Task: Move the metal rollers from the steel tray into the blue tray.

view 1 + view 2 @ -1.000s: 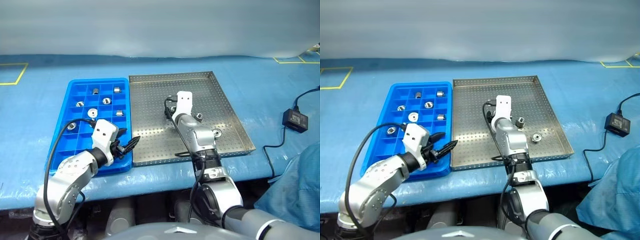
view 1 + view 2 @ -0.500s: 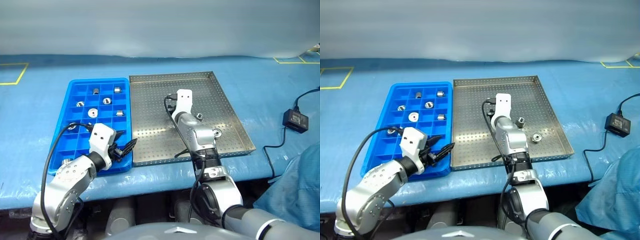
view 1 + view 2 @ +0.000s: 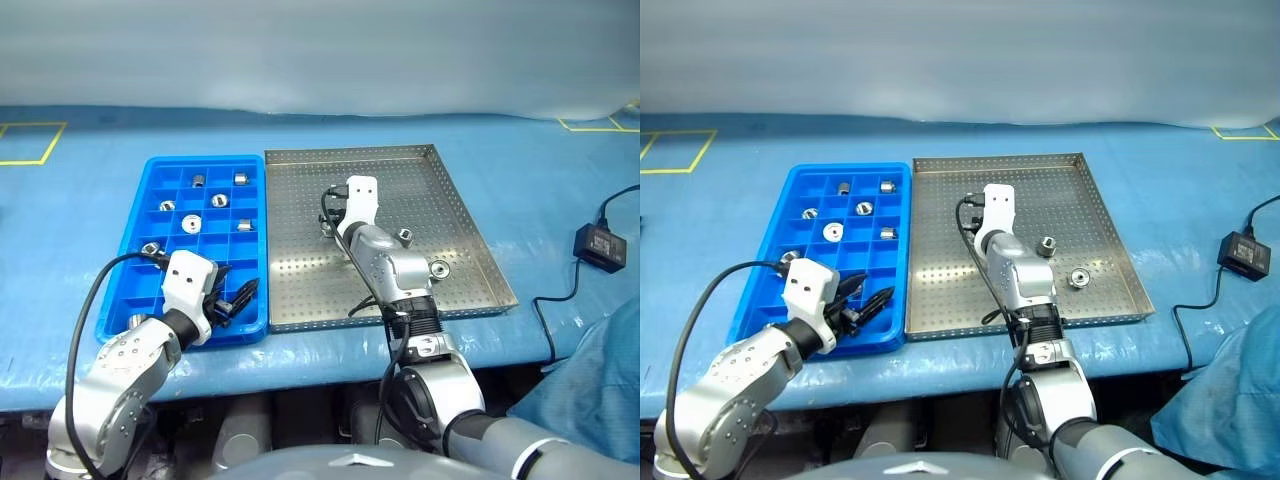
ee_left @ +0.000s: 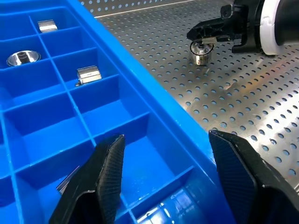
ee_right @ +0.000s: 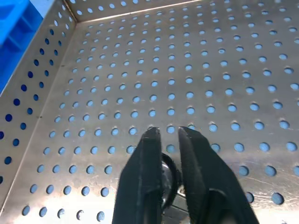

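Several shiny metal rollers (image 3: pixel 217 200) sit in the blue gridded plastic tray (image 3: pixel 137 238); right hand (image 4: pixel 202 38) clenched on one in the perforated steel tray (image 3: pixel 470 225), two more left.

Right gripper (image 5: pixel 166 140) black fingers went from open to closed on a small shiny silver metal roller (image 5: pixel 169 175) on the perforated silver-grey steel tray (image 3: pixel 470 215) floor, left of tray centre. Left gripper (image 3: pixel 232 300), jaws unchanged, pulled back toward 7 o'clock: earlier its tips reached the tray edge, now they sit over the near-right corner of the bright blue gridded plastic tray (image 3: pixel 135 240).
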Robot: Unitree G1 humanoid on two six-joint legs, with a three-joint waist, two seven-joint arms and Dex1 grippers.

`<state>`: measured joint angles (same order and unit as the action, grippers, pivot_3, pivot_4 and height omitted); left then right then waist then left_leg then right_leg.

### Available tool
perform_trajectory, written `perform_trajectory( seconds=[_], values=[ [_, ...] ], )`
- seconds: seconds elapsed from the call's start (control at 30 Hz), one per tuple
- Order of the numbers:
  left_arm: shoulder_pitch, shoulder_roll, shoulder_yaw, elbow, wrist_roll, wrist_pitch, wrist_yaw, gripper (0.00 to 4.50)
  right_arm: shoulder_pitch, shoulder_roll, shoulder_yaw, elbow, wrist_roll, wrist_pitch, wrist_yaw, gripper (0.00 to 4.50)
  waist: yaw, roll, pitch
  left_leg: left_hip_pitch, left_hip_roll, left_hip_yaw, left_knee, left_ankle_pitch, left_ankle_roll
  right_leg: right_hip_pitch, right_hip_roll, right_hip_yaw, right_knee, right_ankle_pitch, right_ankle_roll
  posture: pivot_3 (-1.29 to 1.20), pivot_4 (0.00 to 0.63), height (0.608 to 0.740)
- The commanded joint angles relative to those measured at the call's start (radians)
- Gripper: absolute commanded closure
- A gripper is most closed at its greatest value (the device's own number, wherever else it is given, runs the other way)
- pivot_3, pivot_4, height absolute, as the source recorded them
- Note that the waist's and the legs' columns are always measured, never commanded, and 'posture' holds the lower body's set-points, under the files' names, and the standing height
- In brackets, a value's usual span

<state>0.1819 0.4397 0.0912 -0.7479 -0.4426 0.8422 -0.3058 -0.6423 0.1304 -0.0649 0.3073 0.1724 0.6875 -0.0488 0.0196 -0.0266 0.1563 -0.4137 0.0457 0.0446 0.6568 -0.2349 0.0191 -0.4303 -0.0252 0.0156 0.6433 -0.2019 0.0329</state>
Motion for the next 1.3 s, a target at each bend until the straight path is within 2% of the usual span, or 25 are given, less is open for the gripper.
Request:
perform_trajectory(
  seconds=[0.03, 0.3, 0.5, 0.6, 0.77, 0.9, 1.3],
  values=[
    [-0.004, 0.003, 0.012, -0.047, -0.009, -0.007, 0.003, 1.37, 0.005, 0.016, 0.006, -0.034, 0.009, 0.014, 0.001, 4.26, 0.001, 0.0, 0.0, 0.0, 0.0, 0.0, 0.0, 0.0, 0.0, 0.0, 0.0, 0.0, 0.0, 0.0, 0.0, 0.18, 0.15, 0.74],
    [-0.011, 0.006, 0.01, -0.039, -0.006, -0.009, 0.002, 1.37, 0.007, 0.007, 0.009, -0.049, 0.007, 0.004, 0.01, 4.26, 0.002, 0.0, 0.0, 0.0, 0.0, 0.0, -0.001, 0.0, 0.0, 0.0, 0.0, 0.0, 0.0, 0.0, 0.0, 0.18, 0.15, 0.74],
    [-0.008, 0.006, 0.007, -0.04, -0.005, -0.01, 0.001, 1.37, 0.034, -0.011, 0.07, -0.151, 0.016, -0.02, 0.11, 4.26, 0.002, 0.001, 0.001, -0.001, 0.0, 0.0, -0.001, 0.0, 0.0, -0.001, 0.0, -0.001, -0.001, 0.0, 0.0, 0.18, 0.15, 0.74],
    [-0.007, 0.006, 0.005, -0.039, -0.004, -0.01, 0.001, 1.37, 0.046, -0.021, 0.099, -0.18, 0.008, -0.012, 0.132, 3.66, 0.002, 0.001, 0.001, 0.0, 0.0, 0.0, -0.001, 0.0, 0.0, -0.001, 0.0, -0.001, 0.0, 0.0, 0.0, 0.18, 0.15, 0.74],
    [-0.007, 0.007, 0.003, -0.037, -0.001, -0.009, 0.001, 1.37, 0.063, -0.038, 0.135, -0.188, -0.013, 0.011, 0.138, 2.08, 0.005, 0.001, 0.001, 0.0, 0.0, 0.0, -0.001, 0.0, 0.0, 0.0, 0.0, -0.001, -0.001, 0.0, -0.001, 0.18, 0.15, 0.74],
    [-0.007, 0.007, -0.001, -0.038, 0.0, -0.007, 0.002, 1.37, 0.086, -0.061, 0.173, -0.173, -0.04, 0.015, 0.149, 2.08, 0.007, 0.001, 0.001, -0.001, 0.0, 0.0, -0.001, 0.0, 0.0, -0.001, -0.001, -0.001, -0.001, 0.0, -0.001, 0.18, 0.15, 0.74],
    [-0.012, 0.015, -0.002, -0.043, -0.004, 0.003, 0.0, 1.37, 0.098, -0.065, 0.182, -0.087, -0.099, -0.036, 0.132, 2.08, 0.008, 0.001, 0.001, 0.0, 0.0, 0.0, -0.001, 0.0, 0.0, 0.0, -0.001, -0.002, -0.001, -0.001, -0.001, 0.18, 0.15, 0.74]
  ],
)
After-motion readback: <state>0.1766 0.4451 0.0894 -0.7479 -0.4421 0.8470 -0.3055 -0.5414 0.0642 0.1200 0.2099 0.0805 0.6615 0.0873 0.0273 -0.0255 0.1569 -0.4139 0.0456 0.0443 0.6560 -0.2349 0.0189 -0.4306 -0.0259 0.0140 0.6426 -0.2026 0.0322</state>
